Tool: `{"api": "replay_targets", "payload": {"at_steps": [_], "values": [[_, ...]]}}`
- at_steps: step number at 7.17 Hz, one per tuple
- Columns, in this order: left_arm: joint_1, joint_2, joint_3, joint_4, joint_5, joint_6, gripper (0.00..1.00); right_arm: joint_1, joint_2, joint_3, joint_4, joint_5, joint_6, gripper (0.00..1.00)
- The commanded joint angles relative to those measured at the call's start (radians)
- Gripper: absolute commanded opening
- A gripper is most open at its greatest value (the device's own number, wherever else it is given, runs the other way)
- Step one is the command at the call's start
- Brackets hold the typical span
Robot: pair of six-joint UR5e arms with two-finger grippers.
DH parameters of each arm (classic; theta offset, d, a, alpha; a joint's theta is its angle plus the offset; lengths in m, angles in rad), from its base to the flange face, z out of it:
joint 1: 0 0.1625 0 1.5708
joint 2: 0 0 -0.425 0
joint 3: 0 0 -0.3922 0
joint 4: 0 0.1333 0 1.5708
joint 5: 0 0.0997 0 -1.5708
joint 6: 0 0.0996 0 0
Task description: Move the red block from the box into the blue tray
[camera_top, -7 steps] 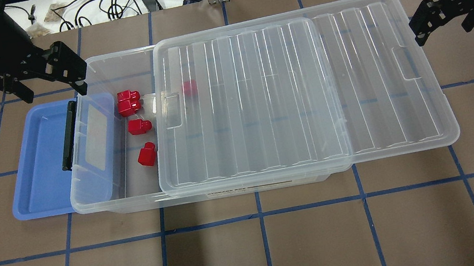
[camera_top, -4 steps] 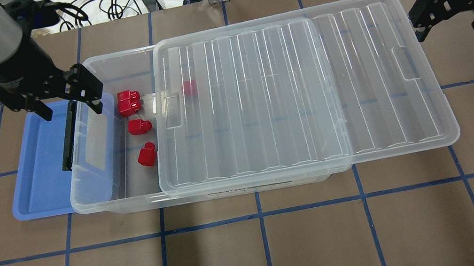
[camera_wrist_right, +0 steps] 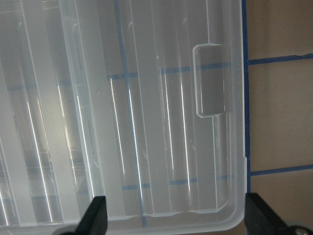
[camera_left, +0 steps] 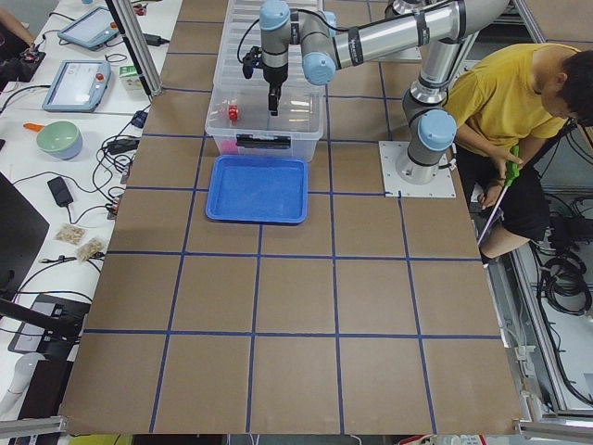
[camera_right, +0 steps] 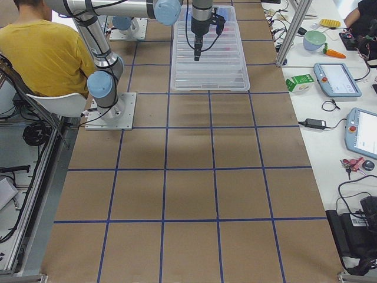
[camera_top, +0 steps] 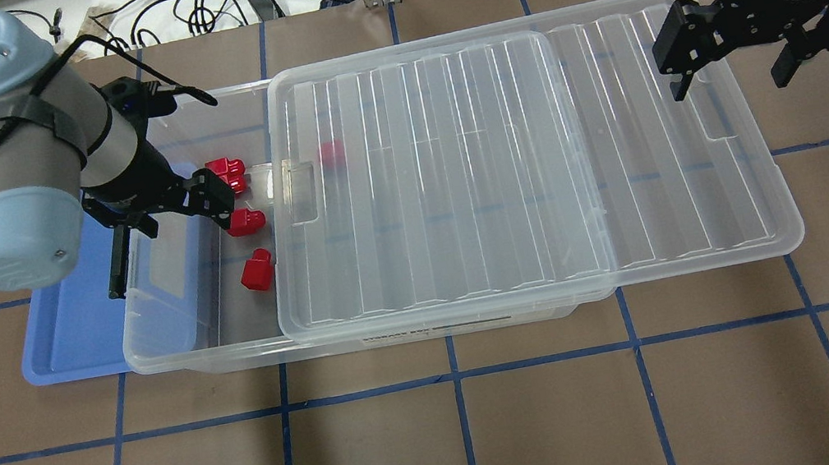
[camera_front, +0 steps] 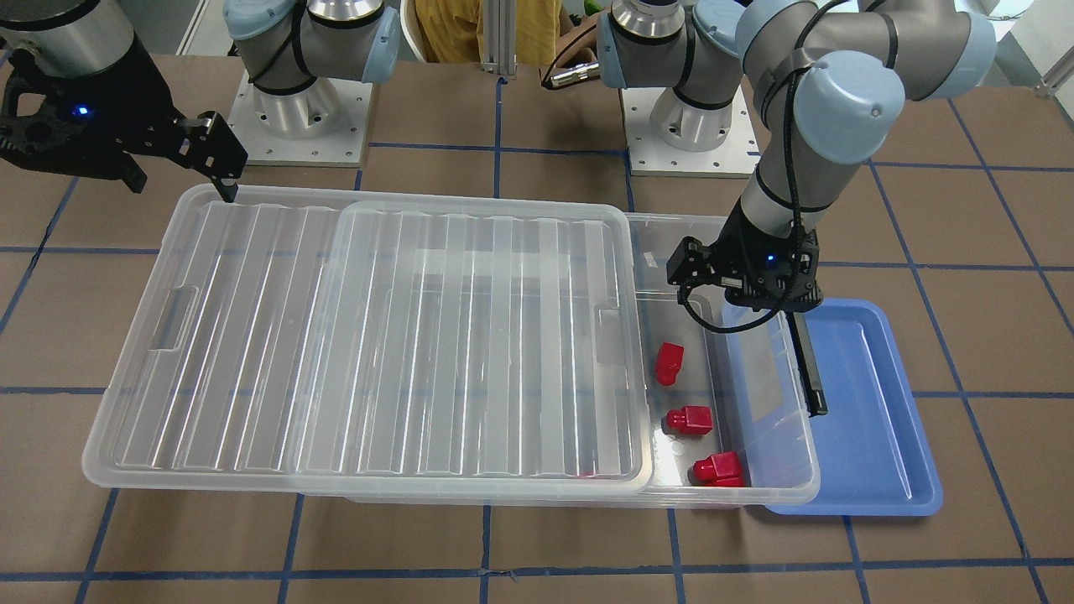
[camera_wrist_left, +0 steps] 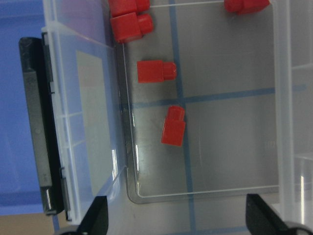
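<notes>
Nothing lies in the blue tray point(camera_top: 69, 337) yet; its floor shows bare, and in the overhead view the latch end of the box point(camera_top: 234, 354) overlaps one long edge of it; both rest on the worktop point(camera_top: 464, 441). The lid point(camera_top: 439, 179) sits slid toward the robot's right, leaving the latch end uncovered; so access looks made, while the pick, the carry and the drop all remain. The left pincer point(camera_top: 181, 215) hangs over that opening, jaws apart, nothing between them; the right pincer point(camera_top: 729, 81) hovers above the lid's far end, likewise spread and empty. Four red blocks point(camera_wrist_left: 155, 71) lie on the box floor in the open end, two touching, two apart; a fifth shows blurred through the lid. Each is glossy and squarish, with a narrower stud at one end.
</notes>
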Motion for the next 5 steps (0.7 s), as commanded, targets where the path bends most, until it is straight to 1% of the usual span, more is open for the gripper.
{"api": "replay_targets", "payload": {"at_steps": [1,3,5], "values": [[-0.026,-0.02,-0.029,0.031,0.001,-0.003,1.0,0.0,0.003,0.001,0.006,-0.001,-0.012,1.0],[-0.029,-0.053,-0.029,0.045,0.001,0.002,1.0,0.009,-0.003,0.002,0.002,0.019,-0.001,1.0],[-0.027,-0.099,-0.03,0.095,0.001,0.0,1.0,0.024,-0.007,0.002,0.009,0.022,0.0,1.0]]}}
